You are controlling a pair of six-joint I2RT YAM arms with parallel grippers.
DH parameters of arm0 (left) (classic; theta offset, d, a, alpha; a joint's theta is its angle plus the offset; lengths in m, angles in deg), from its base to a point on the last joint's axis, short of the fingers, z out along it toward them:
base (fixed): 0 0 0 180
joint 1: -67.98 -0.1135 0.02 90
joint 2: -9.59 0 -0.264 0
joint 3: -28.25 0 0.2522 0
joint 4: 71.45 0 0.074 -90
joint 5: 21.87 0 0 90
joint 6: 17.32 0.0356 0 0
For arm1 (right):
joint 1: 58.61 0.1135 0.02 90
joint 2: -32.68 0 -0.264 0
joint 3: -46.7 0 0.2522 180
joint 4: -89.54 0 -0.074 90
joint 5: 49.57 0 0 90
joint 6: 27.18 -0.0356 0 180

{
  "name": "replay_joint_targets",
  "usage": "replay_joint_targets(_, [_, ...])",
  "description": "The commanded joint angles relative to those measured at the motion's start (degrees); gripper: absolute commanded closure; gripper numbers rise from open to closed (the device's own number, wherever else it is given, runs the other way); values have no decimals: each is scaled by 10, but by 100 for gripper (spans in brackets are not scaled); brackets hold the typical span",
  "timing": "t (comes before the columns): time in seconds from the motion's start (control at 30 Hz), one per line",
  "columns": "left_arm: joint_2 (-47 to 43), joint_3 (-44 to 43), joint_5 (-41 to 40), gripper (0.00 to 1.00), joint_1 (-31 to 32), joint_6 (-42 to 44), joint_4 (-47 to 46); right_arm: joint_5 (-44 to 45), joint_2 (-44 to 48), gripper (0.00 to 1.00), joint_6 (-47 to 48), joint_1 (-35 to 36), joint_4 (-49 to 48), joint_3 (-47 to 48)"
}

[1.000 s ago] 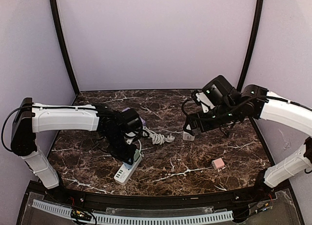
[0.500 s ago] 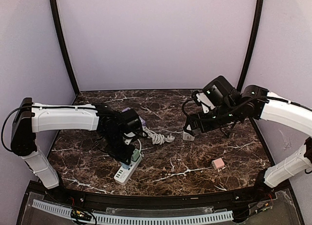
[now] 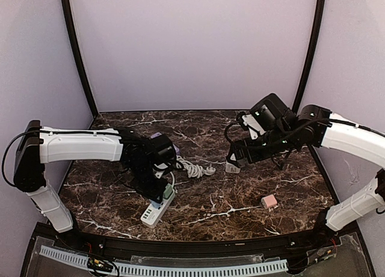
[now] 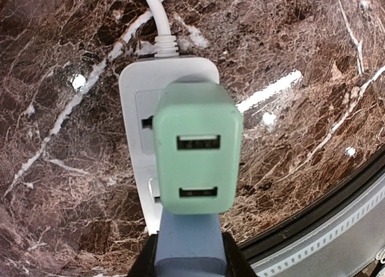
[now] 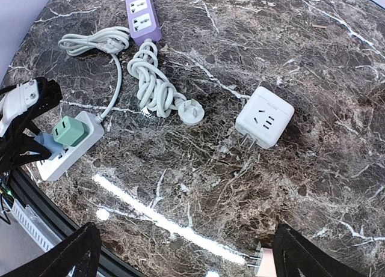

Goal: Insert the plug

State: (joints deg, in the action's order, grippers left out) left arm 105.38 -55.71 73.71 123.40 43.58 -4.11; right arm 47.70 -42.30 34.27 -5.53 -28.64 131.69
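**Dark marble, pastel plugs**

The table (image 3: pixel 240 199) is dark brown marble veined in white. A mint-green charger (image 4: pixel 197 155) sits on a white power strip (image 4: pixel 127 109), with a slate-blue block (image 4: pixel 187 244) at its 6 o'clock. At the right wrist view's 11 o'clock lie a lilac second strip (image 5: pixel 142 11) and a pale grey cord (image 5: pixel 153 79). The cube adapter (image 5: pixel 264 116) is white, the small plug (image 3: pixel 269 200) pink, the walls (image 3: pixel 192 48) pale lilac.

one white power strip (image 5: pixel 63 158) and one purple power strip (image 5: pixel 142 11) sitting on the tabletop (image 3: pixel 210 133), one green charger (image 4: pixel 197 157) showing two USB ports (image 4: pixel 198 142), one white cube adapter (image 5: pixel 264 116), one pink plug (image 3: pixel 269 200), one tight cord bundle (image 5: pixel 153 79), one loose cord loop (image 5: pixel 90 41)
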Motion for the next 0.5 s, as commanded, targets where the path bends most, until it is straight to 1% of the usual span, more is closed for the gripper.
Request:
replay_joint_targets(0.0, [10,-13,6,99,6,-1,3,-2,11,1,2,-3,-6,-10])
replay_joint_targets(0.47, [18,-13,0,99,10,-5,3,-1,16,1,3,-4,-6,-17])
